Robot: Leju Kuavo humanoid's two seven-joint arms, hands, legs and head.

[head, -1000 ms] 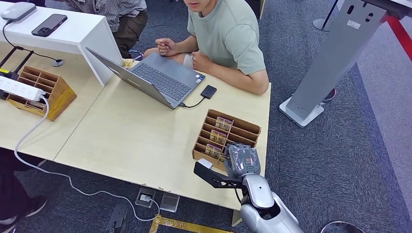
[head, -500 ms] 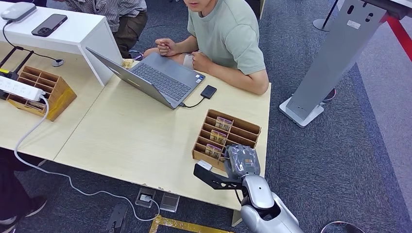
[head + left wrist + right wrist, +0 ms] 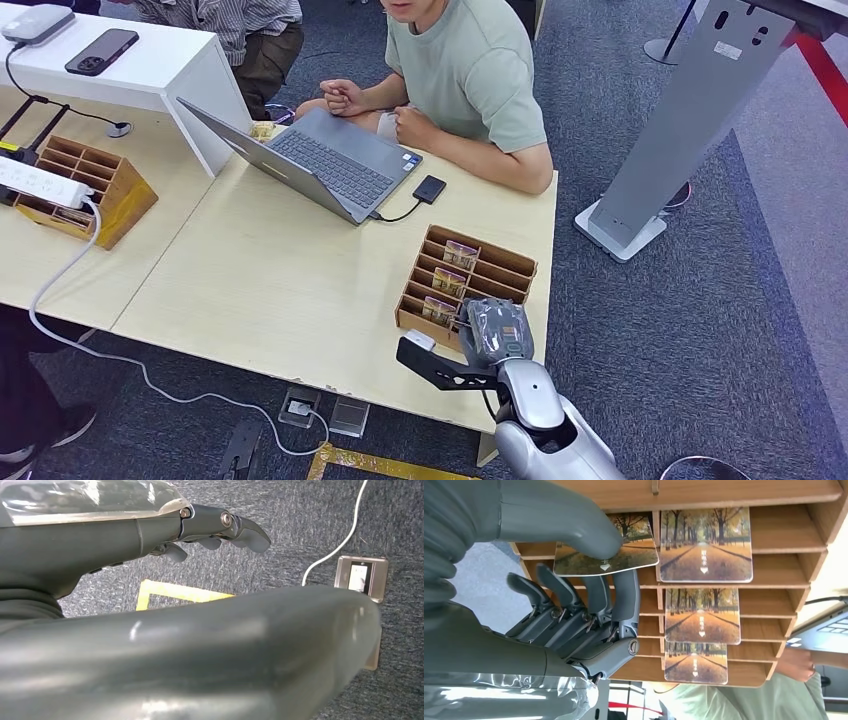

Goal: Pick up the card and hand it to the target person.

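The right robot hand (image 3: 574, 625) is set at the near end of the wooden card organizer (image 3: 500, 262), and a card (image 3: 606, 550) printed with an autumn avenue of trees is pinched between its thick grey thumb and one dark finger; the other fingers are curled below the card. The card is partly within its slot, beside a neighbouring card (image 3: 705, 545) of the same print, with two more cards further along from the robot hand.

A slip is judged the main risk: the card is thin, flat and glossy with rounded corners, and only its edge region is caught, so a lift at an angle could drag it against the plywood divider and twist it free. The neighbouring card could also be nudged out.

The organizer is made of pale, matt wood with thin straight partitions and stands on a light laminate surface (image 3: 270, 280). Beyond it, a person in a green shirt (image 3: 470, 70) is seated at a laptop (image 3: 330, 165).

The left robot hand (image 3: 215, 530) hangs above grey carpet, its fingers loosely apart and holding nothing.
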